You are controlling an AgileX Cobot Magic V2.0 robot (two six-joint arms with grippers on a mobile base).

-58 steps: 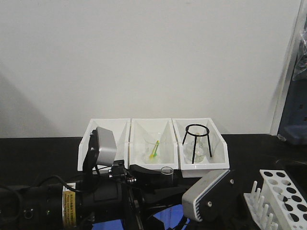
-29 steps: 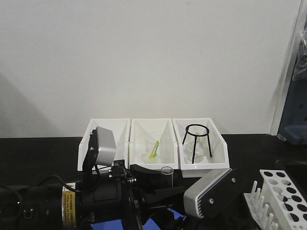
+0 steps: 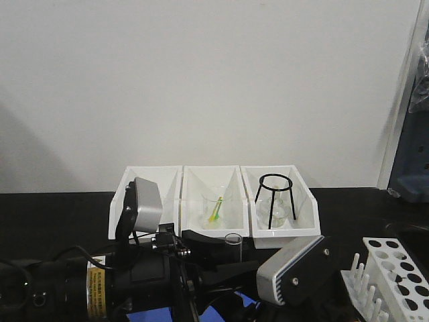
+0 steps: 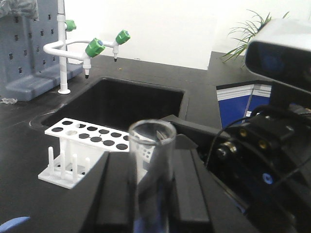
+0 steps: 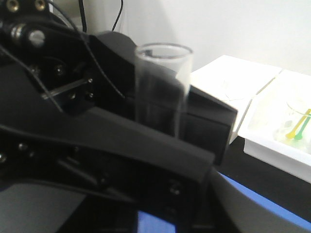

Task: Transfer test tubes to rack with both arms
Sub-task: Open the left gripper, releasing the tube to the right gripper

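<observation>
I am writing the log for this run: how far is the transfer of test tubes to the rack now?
Done: nothing visible; the rack holds no tube in view. In hand: one test tube stands upright between the fingers of the left gripper, with the right gripper closed on it. Left: carrying it to the rack and inserting it.

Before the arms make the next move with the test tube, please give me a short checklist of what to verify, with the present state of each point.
1. Test tube upright, mouth up: ok.
2. Left gripper has a finger on each side of the tube: ok.
3. Right gripper shut on the tube: ok.
4. Rack standing upright, with no tube in it: ok.
5. Glass of the tube whole, without a crack: cannot tell; the close views are blurred.
</observation>
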